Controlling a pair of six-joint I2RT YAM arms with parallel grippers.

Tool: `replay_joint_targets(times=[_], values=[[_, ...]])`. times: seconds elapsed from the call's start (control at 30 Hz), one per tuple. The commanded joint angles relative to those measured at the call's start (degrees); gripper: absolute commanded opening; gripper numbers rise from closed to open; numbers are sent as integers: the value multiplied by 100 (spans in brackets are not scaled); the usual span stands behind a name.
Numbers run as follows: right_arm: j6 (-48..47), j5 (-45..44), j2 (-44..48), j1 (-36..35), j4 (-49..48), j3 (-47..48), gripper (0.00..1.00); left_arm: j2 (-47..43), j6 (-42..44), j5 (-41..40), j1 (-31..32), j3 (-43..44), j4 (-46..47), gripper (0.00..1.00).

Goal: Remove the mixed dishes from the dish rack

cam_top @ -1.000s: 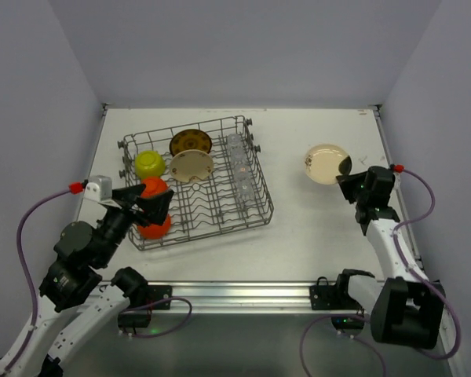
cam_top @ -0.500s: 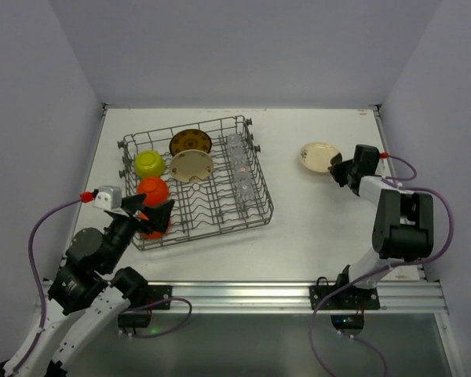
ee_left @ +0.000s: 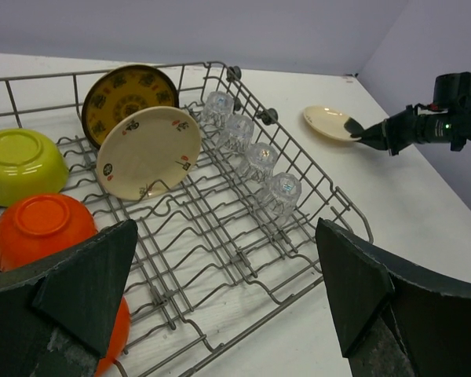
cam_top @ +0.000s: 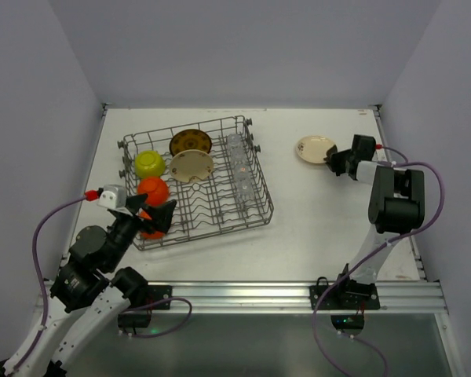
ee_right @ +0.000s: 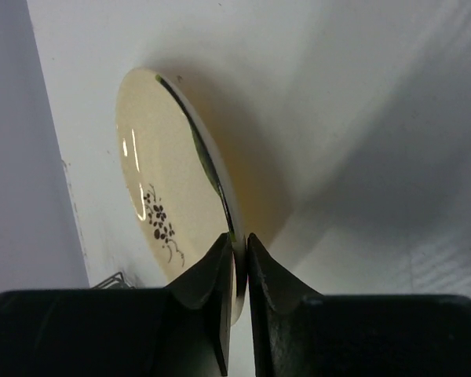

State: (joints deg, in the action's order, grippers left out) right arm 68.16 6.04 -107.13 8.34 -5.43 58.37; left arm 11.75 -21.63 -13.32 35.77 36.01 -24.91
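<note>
From above, a cream plate is seen lying nearly flat, face up, on the tabletop to the right of the dish rack. Its right rim is pinched by the right fingers. The left fingers are spread wide over the rack's near-left corner.

In the left wrist view, a patterned plate and a second cream dish are shown standing on edge at the rack's far side. Glass cups are lined along its right wall.

In the right wrist view, the held plate is seen edge-on, its rim clamped in a narrow gap.

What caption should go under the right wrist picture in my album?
Right fingers pinching the rim of a cream plate with a dark flower sprig, white table behind.
</note>
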Motion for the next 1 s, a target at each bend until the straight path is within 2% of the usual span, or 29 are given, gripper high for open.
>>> replay_joint_targets(times=[0.0, 0.07, 0.23, 0.33, 0.4, 0.5, 0.6, 0.67, 0.73, 0.77, 0.8, 0.83, 0.87, 0.9, 0.93, 0.97], values=[[145, 344, -281, 98, 129, 595, 16, 126, 141, 75, 0, -6, 188, 100], [-74, 406, -379, 98, 402, 825, 22, 82, 141, 67, 0, -15, 205, 100], [4, 363, 15, 98, 288, 413, 57, 55, 141, 40, 0, -41, 241, 100], [4, 537, 498, 98, 227, 211, 64, 195, 159, -4, 0, -15, 214, 100], [-75, 1018, 815, 98, 113, 61, 69, 362, 176, -65, 0, 2, 214, 100], [-294, 1460, 1562, 98, 34, -228, 75, 600, 255, -170, 0, 55, 223, 100], [-426, 1618, 2581, 98, -150, -902, 82, 1344, 290, -433, 0, 327, 109, 100], [-584, 1855, 3465, 124, -309, -1291, 96, 1776, 448, -583, 9, 827, 4, 100], [-751, 2258, 4118, 115, -475, -1967, 99, 2514, 658, -1100, 0, 1486, -268, 100], [-734, 2548, 4748, 115, -981, -2248, 99, 2778, 747, -1302, 0, 1714, -356, 100], [-717, 2838, 5041, 115, -1212, -2773, 99, 3224, 878, -1600, 0, 2091, -453, 100], [-751, 3372, 5314, 115, -1328, -2970, 99, 3394, 1367, -1577, 0, 2181, -358, 100], [-865, 3595, 5830, 115, -1303, -3198, 99, 3613, 1702, -1229, 9, 2182, 17, 100], [-996, 3806, 6096, 115, -1120, -3235, 99, 3685, 2149, -947, 0, 2121, 247, 100], [-1441, 3956, 6377, 115, -840, -3235, 99, 3738, 3094, -657, 0, 2069, 449, 100], [-1777, 3975, 6659, 115, 112, -3174, 99, 3817, 3469, -506, 0, 2051, 573, 100]])
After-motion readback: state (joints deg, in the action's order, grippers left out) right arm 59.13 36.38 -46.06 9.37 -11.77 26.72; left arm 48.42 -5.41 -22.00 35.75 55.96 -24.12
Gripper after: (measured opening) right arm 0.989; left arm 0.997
